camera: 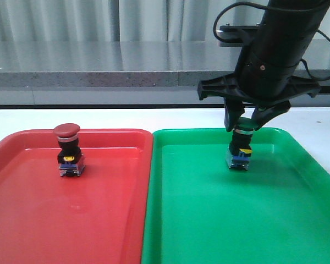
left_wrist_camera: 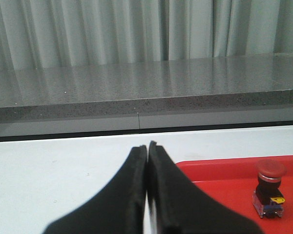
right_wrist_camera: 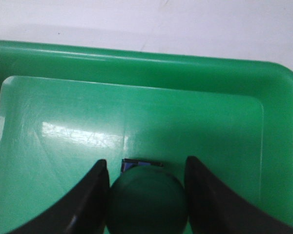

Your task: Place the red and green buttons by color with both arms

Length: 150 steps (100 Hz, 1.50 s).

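- Standing upright in the far left part of the red tray [camera: 22,220], the red push-button [camera: 67,150] already sits in its colour-matched place, untouched by any arm.
- Hanging apart from that button, the left gripper [left_wrist_camera: 147,148] is out of the front view; its wrist view shows the two black fingers pressed together with nothing between them, the red push-button off to one side of them.
- Resting next to the red tray, edge to edge, the green tray [camera: 209,231] takes up the right half of the table.
- Clamping the green push-button [camera: 241,147] by its cap, the right gripper [camera: 245,124] holds it upright in the far part of the green tray; its base looks to be on or just above the tray floor.
- Judging by this, the last placement is in hand: the next move calls for parting the right fingers [right_wrist_camera: 88,204] and lifting straight up so the button does not tip.
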Each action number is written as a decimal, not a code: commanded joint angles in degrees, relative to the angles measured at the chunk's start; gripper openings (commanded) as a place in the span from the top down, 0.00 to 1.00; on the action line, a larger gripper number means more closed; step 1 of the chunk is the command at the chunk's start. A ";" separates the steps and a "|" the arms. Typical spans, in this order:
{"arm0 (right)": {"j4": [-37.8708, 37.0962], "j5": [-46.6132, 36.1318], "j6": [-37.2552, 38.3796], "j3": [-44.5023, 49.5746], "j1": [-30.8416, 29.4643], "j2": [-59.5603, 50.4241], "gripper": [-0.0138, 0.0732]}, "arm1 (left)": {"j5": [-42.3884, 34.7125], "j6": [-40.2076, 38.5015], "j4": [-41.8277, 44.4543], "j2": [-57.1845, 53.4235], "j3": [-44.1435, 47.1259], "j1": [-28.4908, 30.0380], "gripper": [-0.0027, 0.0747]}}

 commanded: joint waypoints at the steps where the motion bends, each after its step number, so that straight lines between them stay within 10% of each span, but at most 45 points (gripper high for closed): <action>1: -1.29 -1.95 -0.06 -1.32 0.17 -2.55 0.48 | -4.37 -0.13 -0.31 -1.93 1.59 -0.01 0.99; 32: -1.29 -1.68 -0.06 -1.32 0.17 -2.55 0.15 | -4.37 -0.13 -0.31 -1.93 1.59 -0.01 0.99; 103: -15.11 -1.66 1.92 -1.21 0.11 -23.43 0.16 | -4.37 -0.13 -0.31 -1.93 1.59 -0.01 0.99; 150: -40.89 -2.00 22.97 19.50 -1.18 -49.55 0.16 | -4.37 -0.13 -0.31 -1.93 1.59 -0.01 0.99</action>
